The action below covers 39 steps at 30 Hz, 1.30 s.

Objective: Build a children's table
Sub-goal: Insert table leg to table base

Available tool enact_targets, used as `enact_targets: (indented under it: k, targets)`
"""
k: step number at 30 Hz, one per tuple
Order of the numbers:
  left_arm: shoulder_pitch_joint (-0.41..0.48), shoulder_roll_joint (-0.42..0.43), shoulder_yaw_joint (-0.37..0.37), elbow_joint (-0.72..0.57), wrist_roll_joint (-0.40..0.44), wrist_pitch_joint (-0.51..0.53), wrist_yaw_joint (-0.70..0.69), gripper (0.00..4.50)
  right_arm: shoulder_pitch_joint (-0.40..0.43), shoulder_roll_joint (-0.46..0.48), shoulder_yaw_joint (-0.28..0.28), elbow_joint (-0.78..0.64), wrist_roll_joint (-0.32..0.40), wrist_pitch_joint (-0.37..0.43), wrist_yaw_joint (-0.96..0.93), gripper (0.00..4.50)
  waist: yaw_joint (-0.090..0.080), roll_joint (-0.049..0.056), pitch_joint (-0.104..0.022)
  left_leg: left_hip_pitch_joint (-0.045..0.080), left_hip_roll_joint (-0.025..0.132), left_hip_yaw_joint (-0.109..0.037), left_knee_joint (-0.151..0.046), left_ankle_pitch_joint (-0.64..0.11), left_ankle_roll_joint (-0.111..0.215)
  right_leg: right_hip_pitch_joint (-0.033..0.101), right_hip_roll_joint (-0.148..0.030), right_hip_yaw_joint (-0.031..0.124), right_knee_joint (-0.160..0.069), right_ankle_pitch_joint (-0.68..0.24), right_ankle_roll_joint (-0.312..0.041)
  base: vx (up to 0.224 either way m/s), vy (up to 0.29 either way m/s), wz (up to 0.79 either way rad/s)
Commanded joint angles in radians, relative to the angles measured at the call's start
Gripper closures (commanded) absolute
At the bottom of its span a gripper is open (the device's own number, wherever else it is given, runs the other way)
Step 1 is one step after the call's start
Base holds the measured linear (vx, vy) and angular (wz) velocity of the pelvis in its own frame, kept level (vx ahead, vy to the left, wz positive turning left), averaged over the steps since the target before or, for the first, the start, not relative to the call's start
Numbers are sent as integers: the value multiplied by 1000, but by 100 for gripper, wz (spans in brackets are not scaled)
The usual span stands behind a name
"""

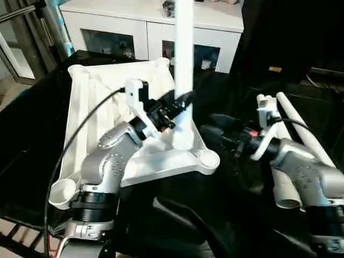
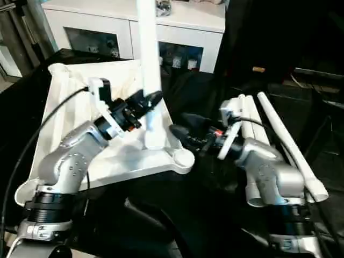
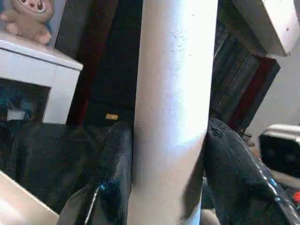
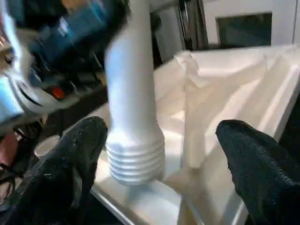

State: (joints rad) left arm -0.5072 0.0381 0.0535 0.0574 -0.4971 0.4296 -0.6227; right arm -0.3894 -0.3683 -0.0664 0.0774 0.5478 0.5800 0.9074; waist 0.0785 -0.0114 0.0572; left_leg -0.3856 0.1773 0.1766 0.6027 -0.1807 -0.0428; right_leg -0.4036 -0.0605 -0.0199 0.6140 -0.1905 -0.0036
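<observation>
Tabletop (image 1: 102,102) is lying upside down on the black-covered table (image 1: 32,134), filling the centre-left of the head views, ribbed underside up, round sockets at the corners. Its near-left corner socket is partly covered by the left forearm; the far edge is sitting just in front of the white cabinet (image 1: 140,27), whose top is cut off by the upper frame edge.

Upright leg (image 1: 184,70) is standing at the tabletop's near-right area, centre of frame, top cut off by the upper edge. In the right wrist view its threaded end (image 4: 136,159) is showing just above the tabletop; I can't tell whether it is seated in a socket or only resting there.

Three more legs (image 2: 279,140) are lying side by side on the table at the right of frame, lower ends partly hidden behind the right arm.

Left gripper (image 1: 180,102) is at centre frame with its jaws clamped on the upright leg; the left wrist view is showing a finger pressed to each side of the tube.

Right gripper (image 1: 212,126) is sitting just right of the leg's base, jaws wide apart, nothing between them, not touching the leg.

A plush toy (image 3: 28,18) is sitting on the cabinet top in the left wrist view. No readable writing anywhere.
</observation>
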Motion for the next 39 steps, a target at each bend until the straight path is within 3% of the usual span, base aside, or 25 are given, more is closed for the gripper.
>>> enact_targets:
  k: [1, 7, 16, 18, 23, 29, 35, 39]
  targets:
    - [-4, -4, -9, -19, -2, 2, 13, 254, -18, -6, 17, -40, -15, 15, -17, 33, 6, -20, -72, 17, 42, -8, -59, -78, 69, 53, -67, 29, -62, -98, -215, 0, 0, 0]
    - [-14, -10, -33, -22, 27, -8, 43, 254, -51, 36, 90, -78, -59, 24, -103, 33, 8, -21, -71, 18, 43, -9, -61, -80, 57, 50, -66, 29, -61, -108, -202, 0, 0, 0]
    - [-52, -34, -67, -21, 105, -41, 135, 254, -111, 104, 211, -16, -234, -5, -266, 33, 9, -20, -71, 19, 44, -10, -65, -83, 15, 49, -66, 30, -59, -90, -192, 0, 0, 0]
    - [-64, -42, -68, -18, 114, -45, 156, 254, -120, 121, 232, 3, -265, -6, -308, 33, 9, -27, -70, 18, 43, -9, -65, -83, 13, 51, -65, 31, -58, -78, -192, 0, 0, 0]
    - [-73, -53, -72, -15, 123, -48, 174, 254, -141, 170, 229, 40, -290, -15, -372, 33, 8, -26, -70, 18, 42, -9, -63, -71, 12, 53, -65, 33, -54, -45, -194, 0, 0, 0]
    - [-75, -61, -78, -10, 140, -58, 205, 254, -162, 235, 200, 71, -289, -55, -435, 93, 6, -28, -71, 20, 42, -8, -63, -71, 14, 52, -65, 32, -52, -30, -197, 0, 0, 0]
    - [-75, -60, -74, -6, 147, -59, 219, 254, -152, 260, 202, 51, -280, -44, -431, 147, 7, -25, -71, 21, 43, -9, -64, -74, 11, 52, -64, 33, -51, -26, -189, 0, 0, 0]
    - [-73, -57, -70, 0, 160, -58, 245, 254, -146, 270, 202, 48, -269, -46, -431, 179, 8, -29, -72, 19, 42, -9, -63, -63, 15, 54, -66, 33, -49, -15, -190, 0, 0, 0]
